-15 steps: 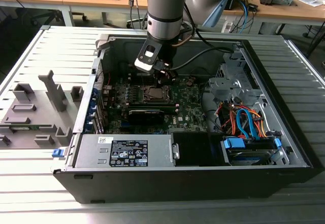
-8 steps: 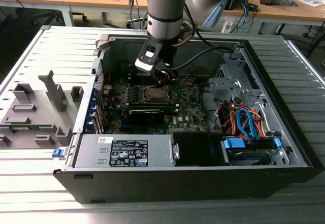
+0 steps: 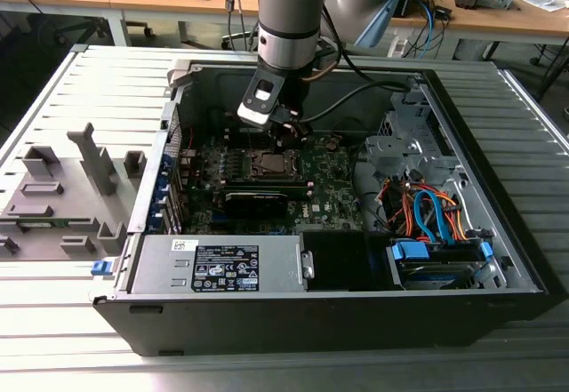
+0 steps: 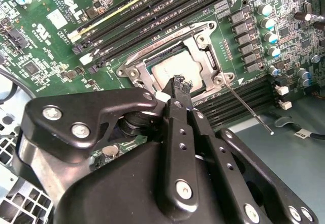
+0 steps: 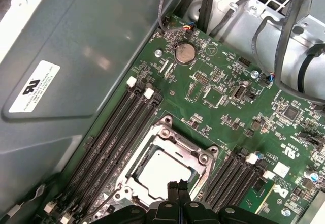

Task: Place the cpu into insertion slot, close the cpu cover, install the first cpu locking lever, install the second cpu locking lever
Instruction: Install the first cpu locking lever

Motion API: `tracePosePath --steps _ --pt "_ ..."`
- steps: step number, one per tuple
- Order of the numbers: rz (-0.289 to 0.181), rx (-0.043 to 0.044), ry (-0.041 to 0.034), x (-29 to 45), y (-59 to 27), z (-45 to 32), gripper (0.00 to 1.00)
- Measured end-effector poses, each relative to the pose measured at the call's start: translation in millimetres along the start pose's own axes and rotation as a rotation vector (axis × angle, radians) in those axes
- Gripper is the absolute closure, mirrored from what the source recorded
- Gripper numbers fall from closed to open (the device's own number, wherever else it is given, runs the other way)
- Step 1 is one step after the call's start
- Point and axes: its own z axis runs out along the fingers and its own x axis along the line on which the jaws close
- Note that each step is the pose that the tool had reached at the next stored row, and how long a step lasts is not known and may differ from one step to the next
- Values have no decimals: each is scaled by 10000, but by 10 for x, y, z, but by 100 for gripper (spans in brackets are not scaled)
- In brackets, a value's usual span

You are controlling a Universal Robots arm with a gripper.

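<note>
The cpu (image 4: 171, 72) (image 5: 163, 170) lies flat in the insertion slot (image 3: 271, 164), its silvery face up. The cpu cover (image 4: 199, 45) (image 5: 175, 138) lies down around it, with the chip showing through its window. One thin metal locking lever (image 4: 249, 108) sticks out free from a corner of the socket, over the memory slots. My gripper (image 4: 179, 83) (image 5: 179, 186) (image 3: 283, 128) hangs just above the socket's edge, its black fingers shut together with nothing between them.
Long black memory slots (image 5: 119, 127) (image 4: 152, 10) flank the socket on both sides. The case wall (image 5: 76, 56) rises close by, and cables (image 5: 274, 26) hang near the drive cage (image 3: 418, 156). A grey fixture (image 3: 62, 196) lies outside the case at the exterior view's left.
</note>
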Motion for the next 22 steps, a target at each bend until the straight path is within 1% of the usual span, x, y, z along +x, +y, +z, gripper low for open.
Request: tracePosePath --steps 22 --pt "-439 11 2 0 0 0 89"
